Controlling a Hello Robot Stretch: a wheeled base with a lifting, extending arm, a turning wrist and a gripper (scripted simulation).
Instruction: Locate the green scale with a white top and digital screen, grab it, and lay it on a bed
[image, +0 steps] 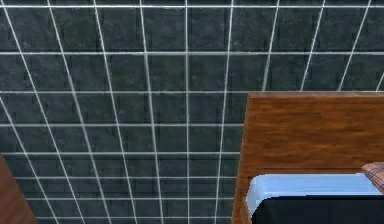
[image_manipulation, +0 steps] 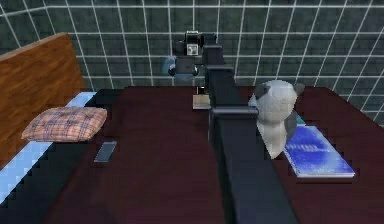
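A bed with a dark maroon cover and a wooden headboard spreads across the arm side view. My arm reaches out over it toward the tiled wall. My gripper is raised above the bed. A small grey-blue thing hangs at its far end against the wall, clear of the cover, so the gripper holds it. I cannot tell from its shape whether it is the scale. The same headboard and a light blue sheet appear at the forward view's lower right.
On the bed lie a plaid pillow, a flat dark slab, a small beige thing beside the arm, a black-and-white plush toy and a blue book. A dark tiled wall stands ahead.
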